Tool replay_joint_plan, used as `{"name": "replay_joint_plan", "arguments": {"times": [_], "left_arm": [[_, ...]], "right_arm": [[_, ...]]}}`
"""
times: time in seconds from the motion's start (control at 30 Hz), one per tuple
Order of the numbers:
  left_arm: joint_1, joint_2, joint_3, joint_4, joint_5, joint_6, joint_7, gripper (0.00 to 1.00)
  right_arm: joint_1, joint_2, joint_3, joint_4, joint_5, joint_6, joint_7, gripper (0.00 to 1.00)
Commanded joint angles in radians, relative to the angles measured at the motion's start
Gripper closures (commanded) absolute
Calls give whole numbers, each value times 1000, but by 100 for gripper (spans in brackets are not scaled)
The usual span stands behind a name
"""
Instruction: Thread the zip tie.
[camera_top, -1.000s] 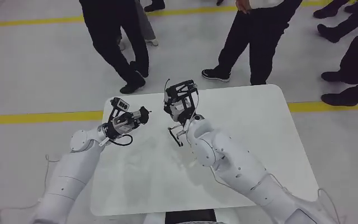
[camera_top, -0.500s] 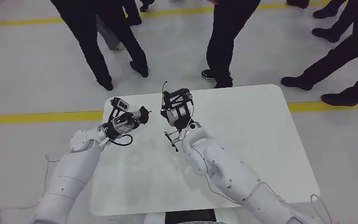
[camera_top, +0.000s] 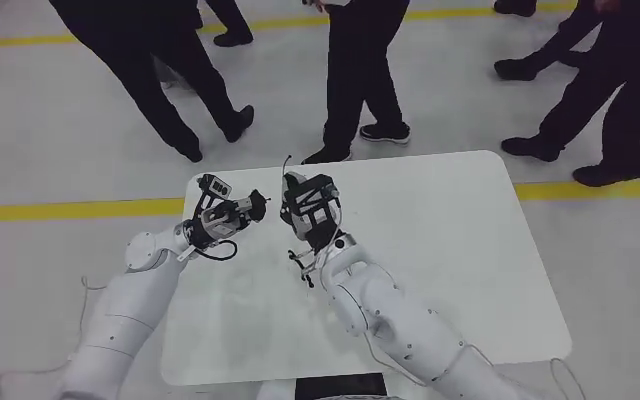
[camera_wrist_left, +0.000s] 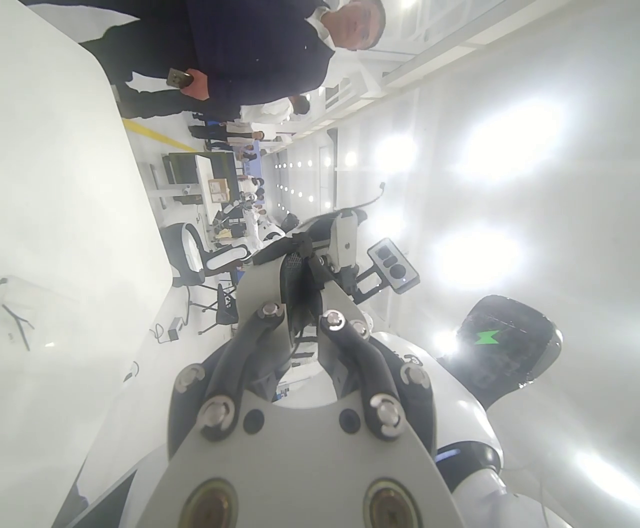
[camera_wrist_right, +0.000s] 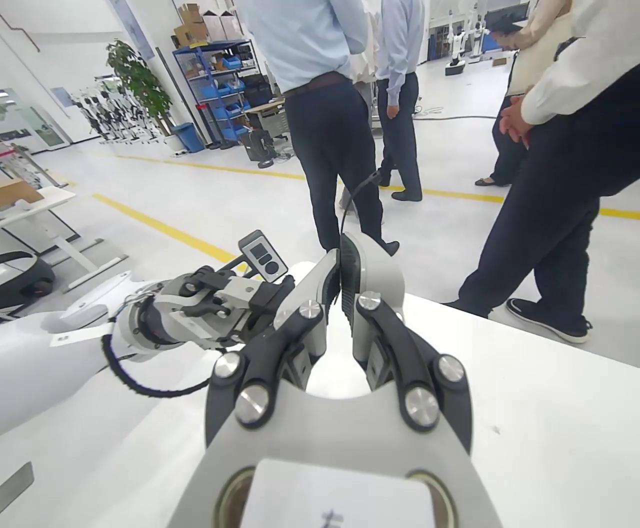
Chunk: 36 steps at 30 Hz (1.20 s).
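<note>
- Right gripper (camera_wrist_right: 341, 280) is pinching the zip tie (camera_wrist_right: 343, 220).
- Left gripper (camera_wrist_left: 300, 260) is clenching its apparent head (camera_wrist_left: 302, 245).
- Aligning the tip (camera_wrist_right: 374, 176) squarely and slowly is advisable.

The bench (camera_top: 450, 250) is smooth, faintly glossy white, and above it the right pincer (camera_wrist_right: 340, 280) pairs glossy white plastic fingers (camera_wrist_right: 382, 270), ribbed black rubbery pads (camera_wrist_right: 350, 280) and matt black links with bright metal bolts around a thin, smooth black plastic zip tie (camera_wrist_right: 346, 210).

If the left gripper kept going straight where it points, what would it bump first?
Probably the right gripper, just ahead of the left gripper and pinching the zip tie; depth is unclear.
</note>
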Motion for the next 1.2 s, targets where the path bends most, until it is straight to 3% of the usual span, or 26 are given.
{"name": "replay_joint_plan", "arguments": {"times": [0.0, 0.4, 1.17], "left_arm": [[0, 0, 0, 0, 0, 0, 0, 100], [0, 0, 0, 0, 0, 0, 0, 100], [0, 0, 0, 0, 0, 0, 0, 100]], "right_arm": [[-5, -5, -8, -9, -7, 0, 6, 100], [11, -41, -39, 18, -65, 0, 51, 100], [-22, -100, -15, 55, -141, 0, 60, 100]]}}
